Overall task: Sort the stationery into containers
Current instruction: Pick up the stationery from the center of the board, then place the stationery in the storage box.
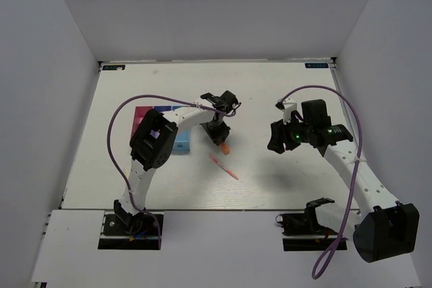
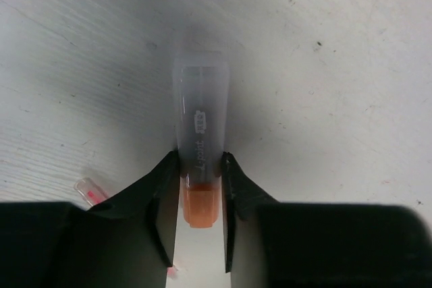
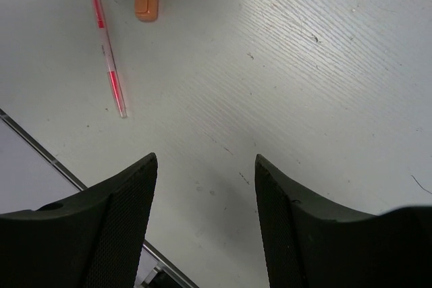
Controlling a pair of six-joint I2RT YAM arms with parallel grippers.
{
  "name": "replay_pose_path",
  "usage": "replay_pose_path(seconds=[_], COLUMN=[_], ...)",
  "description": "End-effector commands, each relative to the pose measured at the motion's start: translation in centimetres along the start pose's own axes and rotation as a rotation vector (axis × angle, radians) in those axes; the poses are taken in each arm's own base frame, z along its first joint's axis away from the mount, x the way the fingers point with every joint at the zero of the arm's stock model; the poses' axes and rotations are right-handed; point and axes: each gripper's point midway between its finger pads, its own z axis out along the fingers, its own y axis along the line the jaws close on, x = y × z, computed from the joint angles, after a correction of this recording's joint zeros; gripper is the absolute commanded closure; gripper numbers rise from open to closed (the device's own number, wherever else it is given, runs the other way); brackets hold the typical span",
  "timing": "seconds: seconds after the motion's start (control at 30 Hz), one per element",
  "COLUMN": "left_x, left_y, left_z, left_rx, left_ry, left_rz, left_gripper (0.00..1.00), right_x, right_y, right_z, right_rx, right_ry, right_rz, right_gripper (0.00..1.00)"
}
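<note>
My left gripper [image 1: 219, 136] is shut on a grey-and-orange highlighter [image 2: 201, 119]; its fingers [image 2: 165, 180] pinch it where the grey body meets the orange cap. The orange end [image 1: 225, 148] pokes out toward the front, low at the white table; I cannot tell if it touches. A thin pink-red pen [image 1: 223, 166] lies just in front of it and also shows in the right wrist view [image 3: 108, 52]. The three-compartment tray [image 1: 143, 114] sits left of the gripper, partly hidden by the left arm. My right gripper [image 3: 206, 160] is open and empty, right of centre [image 1: 277, 138].
White walls enclose the table on three sides. The left arm's purple cable [image 1: 121, 109] loops over the tray area. A metal strip [image 3: 40, 153] marks the table's front edge.
</note>
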Motion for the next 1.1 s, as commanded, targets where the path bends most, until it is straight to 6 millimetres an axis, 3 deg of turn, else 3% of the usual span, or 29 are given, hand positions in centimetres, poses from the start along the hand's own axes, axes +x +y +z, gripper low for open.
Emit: replay_pose_path(seconds=[0.0,0.1,0.17,0.2,0.37,0.4,0.5,0.53,0.57,0.63,0.7,0.73,0.83,0.93,1.07], left_x=[1.0,1.0,0.5,0.2,-2.4,-3.2,-4.3,-4.7,-5.7,-7.1,-9.2,-10.6,-13.5,-15.7,-17.6], left_y=[1.1,1.2,0.5,-0.1,-1.7,-1.9,-0.3,0.2,1.6,4.0,6.9,8.2,11.6,14.1,15.7], left_z=[0.3,0.2,-0.6,-1.4,-6.9,-9.5,-11.6,-12.6,-13.4,-15.2,-14.5,-15.8,-15.8,-15.6,-14.1], left_rx=[-0.057,-0.059,-0.033,-0.015,0.059,0.112,0.155,0.185,0.185,0.166,0.099,0.095,0.004,-0.082,-0.146], left_ry=[0.024,0.032,0.018,0.007,-0.130,-0.168,-0.208,-0.230,-0.252,-0.310,-0.323,-0.358,-0.383,-0.388,-0.364], left_rz=[0.070,0.117,0.181,0.200,0.355,0.394,0.446,0.450,0.471,0.477,0.467,0.475,0.459,0.476,0.504], left_gripper=[0.74,0.89,0.99,0.99,1.00,1.00,1.00,1.00,1.00,1.00,1.00,1.00,1.00,0.97,0.91], right_x=[-0.8,-0.8,-0.8,-0.8,-0.8,-0.9,-0.8,-0.8,-0.5,-0.5,-0.4,-0.4,-0.1,0.2,0.4], right_y=[0.1,0.0,0.1,0.0,0.0,0.1,0.1,0.2,0.2,0.2,0.4,0.4,0.8,1.1,0.9], right_z=[-0.5,-0.6,-0.6,-0.6,-0.7,-0.7,-0.7,-0.6,-0.5,-0.5,-0.3,-0.3,0.0,0.2,0.6], right_rx=[-0.001,0.003,0.001,0.003,0.002,-0.001,-0.009,-0.011,-0.016,-0.019,-0.027,-0.034,-0.064,-0.088,-0.094], right_ry=[-0.044,-0.049,-0.051,-0.052,-0.056,-0.058,-0.057,-0.057,-0.051,-0.052,-0.046,-0.047,-0.035,-0.018,-0.009], right_rz=[-0.009,-0.008,-0.010,-0.010,-0.006,-0.006,-0.002,-0.008,-0.002,-0.004,-0.009,-0.009,-0.019,-0.015,-0.011], right_gripper=[0.37,0.37,0.37,0.37,0.37,0.38,0.62,0.92,1.00,1.00,1.00,0.80,0.52,0.48,0.48])
